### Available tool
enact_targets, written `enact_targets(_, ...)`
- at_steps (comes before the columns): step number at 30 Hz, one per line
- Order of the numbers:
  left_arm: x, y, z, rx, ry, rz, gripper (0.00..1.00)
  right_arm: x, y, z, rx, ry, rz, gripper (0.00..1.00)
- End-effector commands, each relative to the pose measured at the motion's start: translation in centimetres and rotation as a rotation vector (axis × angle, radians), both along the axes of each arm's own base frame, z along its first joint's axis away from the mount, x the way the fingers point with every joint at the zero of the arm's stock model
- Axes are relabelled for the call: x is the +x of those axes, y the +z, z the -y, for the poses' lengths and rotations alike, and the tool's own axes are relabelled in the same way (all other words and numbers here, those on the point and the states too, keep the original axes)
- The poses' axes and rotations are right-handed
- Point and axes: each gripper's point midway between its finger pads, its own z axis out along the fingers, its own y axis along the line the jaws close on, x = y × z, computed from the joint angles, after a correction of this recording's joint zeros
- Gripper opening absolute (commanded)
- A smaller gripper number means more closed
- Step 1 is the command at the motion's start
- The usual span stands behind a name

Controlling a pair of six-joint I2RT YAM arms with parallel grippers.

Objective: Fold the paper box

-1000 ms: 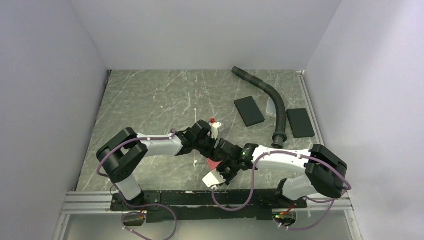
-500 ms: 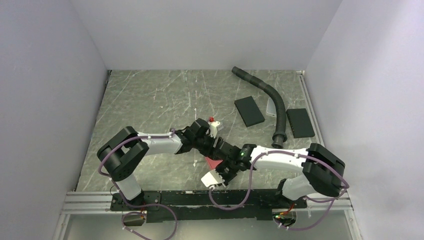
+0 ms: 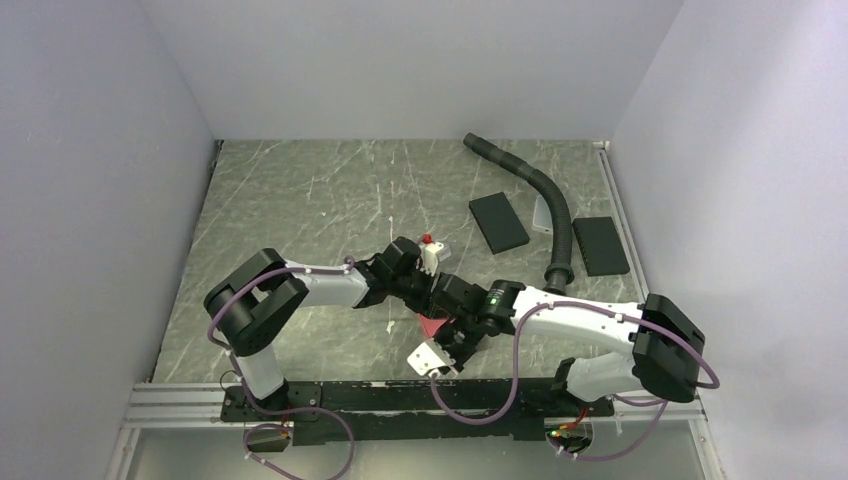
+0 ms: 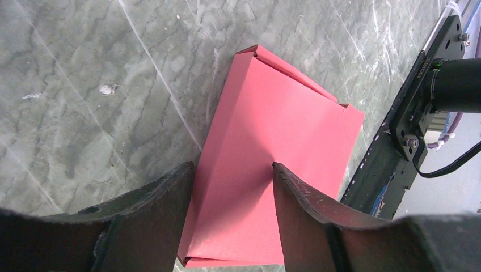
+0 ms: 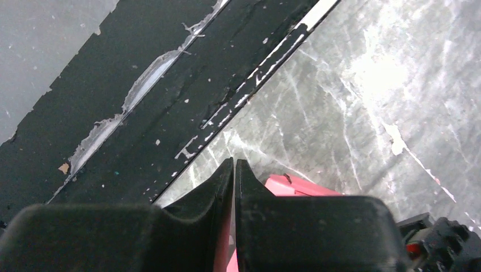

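Observation:
The paper box [image 4: 283, 130] is a flat red-pink cardboard piece lying on the marble table near its front edge. In the top view only a small part of it [image 3: 432, 325] shows between the two wrists. My left gripper [image 4: 232, 165] is open, its fingers spread over the box's near half; in the top view it [image 3: 422, 298] sits just behind the box. My right gripper [image 5: 233, 162] is shut, with a thin red edge of the box [image 5: 224, 249] showing between its fingers. More of the box [image 5: 295, 186] shows beside the right finger.
The black front rail [image 5: 142, 85] runs close by the box, also in the left wrist view [image 4: 408, 136]. Two black flat pads [image 3: 498, 222] [image 3: 600, 245] and a black corrugated hose [image 3: 548, 200] lie at the back right. A small red-and-white piece [image 3: 428, 241] sits by the left wrist.
The right arm's elbow has swung right and its wrist has turned slightly. The left arm's elbow has shifted a little right. The box stays in the same spot.

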Motion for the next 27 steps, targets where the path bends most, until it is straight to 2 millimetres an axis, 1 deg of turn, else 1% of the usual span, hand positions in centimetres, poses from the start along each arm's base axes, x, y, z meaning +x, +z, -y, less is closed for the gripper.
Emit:
enact_targets(1, -5.0, -7.8, -6.5, 0.318, 0.003, -0.205, 0.62, 0.9, 1.8, -1.2, 0.056, -0.054, 0.007, 0.09)
enact_targets(3, -5.0, -7.9, -6.4, 0.319, 0.002, -0.206, 0.61, 2.0, 1.0, -1.3, 0.040, -0.101, 0.033, 0.08)
enact_targets(6, -4.9, -7.8, -6.3, 0.317, -0.001, -0.208, 0.61, 3.0, -0.4, -1.2, -0.011, -0.148, 0.055, 0.07)
enact_targets(10, -4.8, -7.8, -6.0, 0.311, -0.003, -0.207, 0.61, 4.0, -1.7, -1.3, -0.055, -0.186, 0.077, 0.06)
enact_targets(13, -4.9, -7.8, -6.0, 0.308, -0.005, -0.211, 0.61, 4.2, -2.6, -1.0, -0.086, -0.194, 0.079, 0.06)
enact_targets(17, -5.2, -8.2, -6.1, 0.307, -0.010, -0.223, 0.61, 5.0, -3.7, -0.7, -0.126, -0.227, 0.105, 0.05)
enact_targets(27, -5.8, -8.5, -6.2, 0.297, -0.016, -0.249, 0.60, 7.8, -4.5, -1.0, -0.129, -0.351, 0.212, 0.05)
